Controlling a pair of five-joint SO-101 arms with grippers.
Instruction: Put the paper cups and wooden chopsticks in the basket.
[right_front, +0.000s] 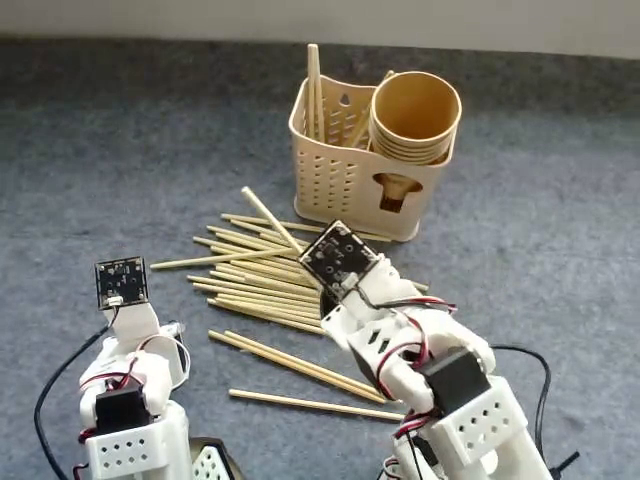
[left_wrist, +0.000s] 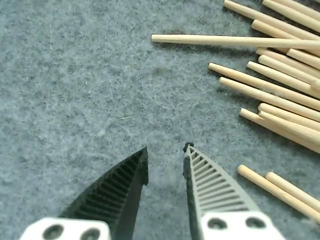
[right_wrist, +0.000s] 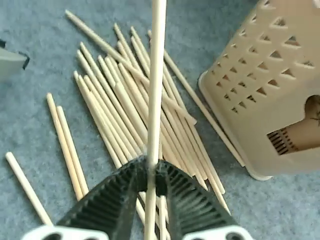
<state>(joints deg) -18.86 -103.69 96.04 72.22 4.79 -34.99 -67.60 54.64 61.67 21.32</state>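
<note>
At the lower left of the high view, the left end effector (left_wrist: 165, 150) hangs just above the grey worktop (right_front: 100, 150), its fingers spread and holding nothing. The nearest sticks lie just beside it.

Mid-frame, the loose pile (right_front: 260, 285) lies fanned out in front of the basket, with a few more sticks apart below it. The right end effector (right_wrist: 150, 167) is over the pile, pressed together on one chopstick (right_wrist: 156, 75). The stick runs out lengthwise past the fingertips.

In the upper right stands the basket (right_front: 330, 170), with the stacked cups (right_front: 415, 115) in its right compartment and a few sticks (right_front: 314, 85) upright in the left.

The stick is already lifted clear of the pile. It could now be tipped near upright over the left compartment. Letting go low inside the rim should stop it bouncing out. Held lengthwise, it may swivel, so slow moves seem wise.
</note>
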